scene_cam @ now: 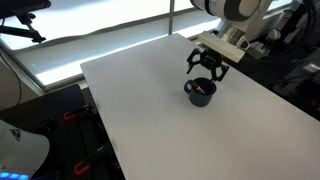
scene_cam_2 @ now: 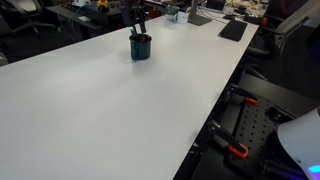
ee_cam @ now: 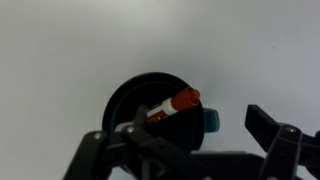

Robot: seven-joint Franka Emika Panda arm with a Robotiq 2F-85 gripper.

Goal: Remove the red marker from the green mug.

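The green mug (scene_cam: 200, 92) stands upright on the white table; it looks very dark and also shows in an exterior view (scene_cam_2: 140, 47). In the wrist view the mug (ee_cam: 135, 95) is seen from above, with the red marker (ee_cam: 174, 103) leaning inside it, red cap toward the rim, and the mug's handle (ee_cam: 212, 119) beside the rim. My gripper (scene_cam: 207, 68) hovers just above the mug, open and empty; in the wrist view its fingers (ee_cam: 200, 130) stand wide apart on either side of the marker's top end.
The white table (scene_cam: 170, 130) stretches wide around the mug. Dark office clutter and chairs lie beyond the far edge; a keyboard lies on the table near its far end. The table's edge (scene_cam_2: 215, 110) drops toward equipment with red clamps.
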